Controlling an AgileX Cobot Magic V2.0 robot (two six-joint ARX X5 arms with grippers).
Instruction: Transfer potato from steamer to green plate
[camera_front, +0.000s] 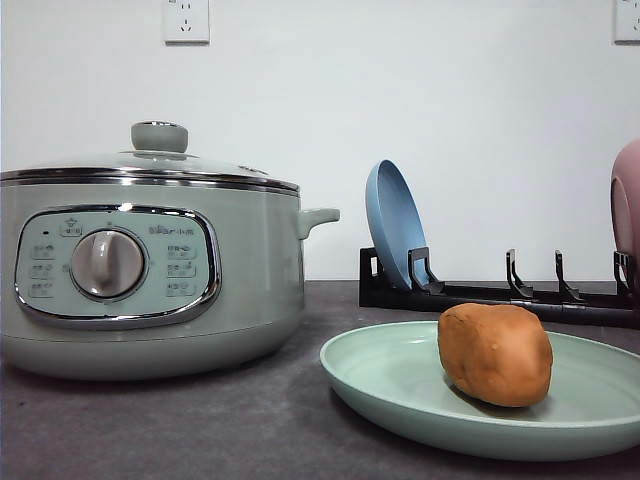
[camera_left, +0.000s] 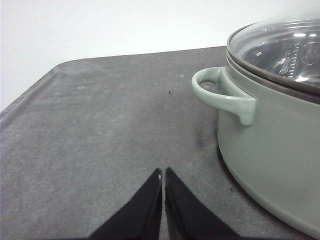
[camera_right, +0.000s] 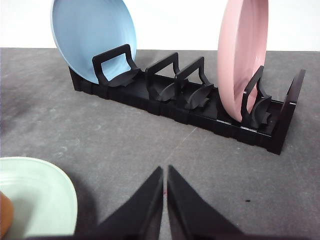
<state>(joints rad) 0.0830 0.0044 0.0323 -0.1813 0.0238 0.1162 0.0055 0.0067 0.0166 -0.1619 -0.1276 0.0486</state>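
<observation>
Resting on green plate (camera_front: 400, 395) (potato (camera_front: 495, 353)).

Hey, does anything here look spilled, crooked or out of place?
Nothing stands out. The potato sits on the green plate, the steamer has its lid on, and the blue plate and pink plate stand in the rack.
</observation>
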